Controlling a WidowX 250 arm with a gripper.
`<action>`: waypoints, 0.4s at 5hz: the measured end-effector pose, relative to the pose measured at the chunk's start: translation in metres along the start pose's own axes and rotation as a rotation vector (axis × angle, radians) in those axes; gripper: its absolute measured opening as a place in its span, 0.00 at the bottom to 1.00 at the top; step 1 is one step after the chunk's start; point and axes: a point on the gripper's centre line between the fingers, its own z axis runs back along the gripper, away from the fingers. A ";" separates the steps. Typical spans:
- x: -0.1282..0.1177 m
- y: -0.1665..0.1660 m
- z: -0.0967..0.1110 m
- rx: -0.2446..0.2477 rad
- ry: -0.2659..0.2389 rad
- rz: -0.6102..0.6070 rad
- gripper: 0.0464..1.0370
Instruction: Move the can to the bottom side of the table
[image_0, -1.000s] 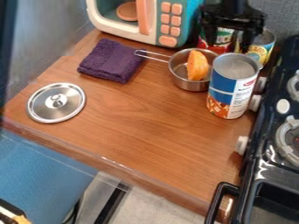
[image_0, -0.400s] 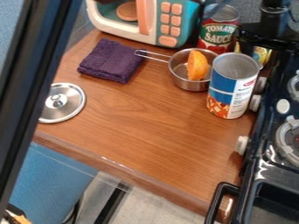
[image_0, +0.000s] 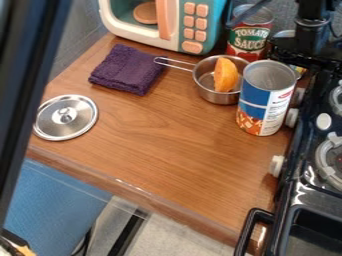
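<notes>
Gripper state: couldn't tell. Blue-and-white can stood upright below-left of it in view, long axis vertical, top end up. Metal pan farther left held an orange wedge, handle pointing left. Red-labelled can stood upright, left of gripper.

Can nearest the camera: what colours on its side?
The can is blue above patterned orange, with a white panel at right; camera view.
</notes>
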 end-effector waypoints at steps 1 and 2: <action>-0.021 0.012 0.004 0.006 0.030 -0.015 0.96; -0.040 0.020 0.013 0.011 0.045 -0.035 0.96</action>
